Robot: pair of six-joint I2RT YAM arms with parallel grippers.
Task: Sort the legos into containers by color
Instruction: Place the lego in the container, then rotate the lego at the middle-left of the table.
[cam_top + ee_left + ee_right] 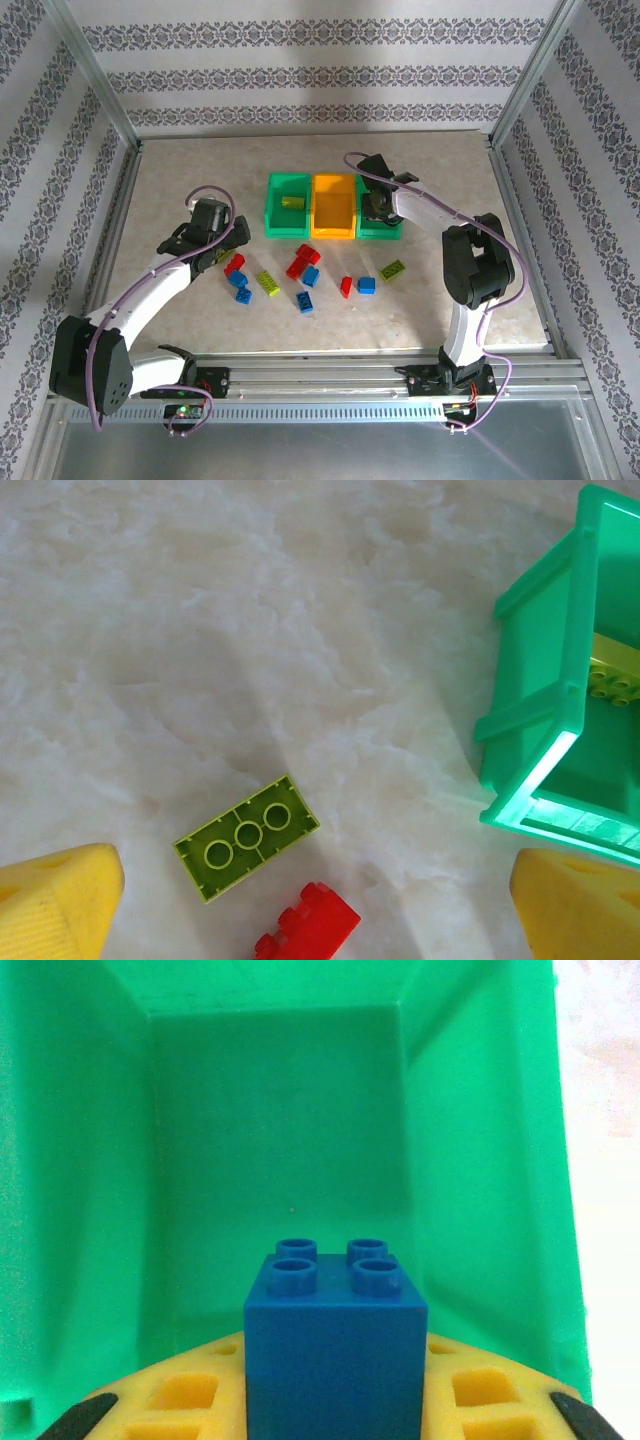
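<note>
Blue square four-stud plastic brick (pixel 335 1350): it is being clamped, studs up, between the yellow pads (pixel 215 1355) of the right gripper (pixel 377 207), inside the mouth of the right-hand green bin.
Right gripper jaws: they are being pressed shut on the two sides of the blue brick.
Right-hand green rectangular plastic bin (pixel 280 1110): its walls and floor are being viewed behind the held brick from the right wrist. In the top view it is being largely covered by the gripper, at 3 o'clock of the orange bin.
Orange rectangular plastic bin (pixel 333 205): it is being flanked by the two green bins, the row being set at 12 o'clock of the loose bricks.
Left-hand green rectangular plastic bin (pixel 287 205): one yellow-green studded brick (pixel 292 201) is being contained in it.
Left gripper (pixel 213 243): it is being held over the table at 9 o'clock of the loose bricks.
Left gripper jaws: they are being held wide apart, with the yellow fingers (pixel 60 900) holding nothing.
Yellow-green oblong plastic brick (pixel 247 835): it is being shown hollow side up on the table from the left wrist, with a red studded brick (pixel 307 923) just beside it at 5 o'clock.
Loose red, blue and yellow-green plastic bricks (pixel 304 301): they are being left scattered at 6 o'clock of the bins.
Pale marbled tabletop (pixel 200 170): the bins and the bricks are being carried by it.
</note>
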